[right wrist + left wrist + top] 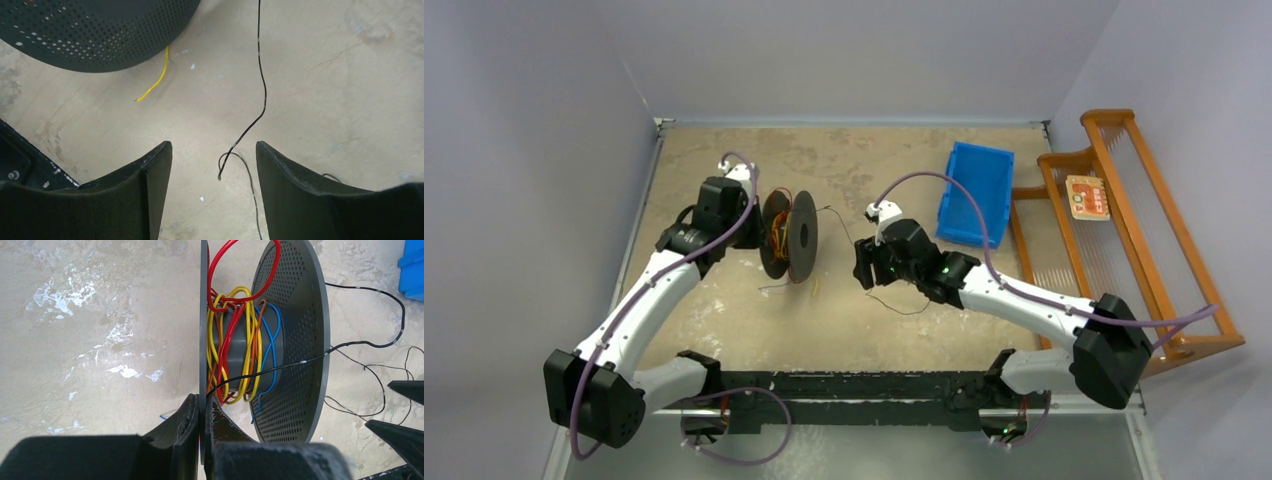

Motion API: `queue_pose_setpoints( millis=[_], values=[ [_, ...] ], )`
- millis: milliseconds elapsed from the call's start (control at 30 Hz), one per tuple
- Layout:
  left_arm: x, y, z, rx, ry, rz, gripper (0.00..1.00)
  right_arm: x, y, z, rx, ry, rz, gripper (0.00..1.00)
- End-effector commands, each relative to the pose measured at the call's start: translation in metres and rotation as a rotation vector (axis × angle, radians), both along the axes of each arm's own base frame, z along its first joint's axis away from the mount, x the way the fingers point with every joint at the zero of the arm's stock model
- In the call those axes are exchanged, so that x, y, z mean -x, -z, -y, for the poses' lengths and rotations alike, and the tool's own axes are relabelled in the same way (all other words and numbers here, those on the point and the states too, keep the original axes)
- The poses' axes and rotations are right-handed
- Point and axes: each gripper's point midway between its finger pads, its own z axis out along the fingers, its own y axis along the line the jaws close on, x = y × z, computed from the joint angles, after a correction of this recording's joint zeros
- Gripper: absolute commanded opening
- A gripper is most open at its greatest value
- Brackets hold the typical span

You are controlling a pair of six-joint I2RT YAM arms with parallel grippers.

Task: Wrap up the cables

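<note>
A black two-flanged spool (788, 235) stands on edge on the table. My left gripper (204, 405) is shut on its near flange (203, 315). Red, yellow, orange and blue cables (239, 347) are wound loosely round the hub. A thin black cable (367, 343) runs from the hub out over the far perforated flange (300, 340) and trails across the table. My right gripper (214, 147) is open and low over the table; the black cable's free end (220, 176) hangs between its fingers, untouched. A loose yellow cable end (156, 82) lies by the spool.
A blue bin (976, 192) sits at the back right of the table. A wooden rack (1129, 220) stands beyond the right edge. Loose black cable loops (894, 300) lie on the table under the right gripper (866, 262).
</note>
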Motion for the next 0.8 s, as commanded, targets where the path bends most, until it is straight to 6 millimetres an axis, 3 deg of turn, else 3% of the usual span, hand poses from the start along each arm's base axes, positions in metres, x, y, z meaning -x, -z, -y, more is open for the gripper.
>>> queue_pose_setpoints(
  millis=[0, 133, 233, 333, 433, 467, 600, 700, 767],
  values=[
    [-0.019, -0.056, 0.006, 0.050, -0.002, 0.168, 0.00, 0.004, 0.008, -0.011, -0.067, 0.043, -0.079, 0.64],
    [-0.018, -0.059, 0.006, 0.047, -0.002, 0.168, 0.00, 0.000, 0.022, -0.004, -0.013, 0.078, -0.085, 0.60],
    [-0.017, -0.060, 0.006, 0.041, 0.000, 0.165, 0.00, -0.004, 0.025, -0.003, 0.002, 0.087, -0.078, 0.50],
    [-0.015, -0.060, 0.006, 0.037, 0.006, 0.158, 0.00, -0.010, 0.022, -0.001, 0.014, 0.106, -0.050, 0.33],
    [-0.013, -0.061, 0.007, 0.037, 0.012, 0.154, 0.00, -0.020, 0.013, 0.004, 0.034, 0.126, -0.005, 0.06],
    [-0.011, -0.061, 0.007, 0.035, 0.014, 0.147, 0.00, -0.025, 0.009, 0.006, 0.052, 0.135, 0.016, 0.00],
    [-0.006, -0.061, 0.009, 0.033, 0.033, 0.131, 0.00, -0.044, -0.020, 0.022, 0.113, 0.198, 0.124, 0.00],
    [-0.001, -0.064, 0.010, 0.031, 0.045, 0.128, 0.00, -0.060, -0.044, 0.047, 0.154, 0.270, 0.215, 0.00],
    [0.002, -0.067, 0.011, 0.036, 0.056, 0.129, 0.00, -0.076, -0.073, 0.062, 0.146, 0.332, 0.282, 0.00]
  ],
)
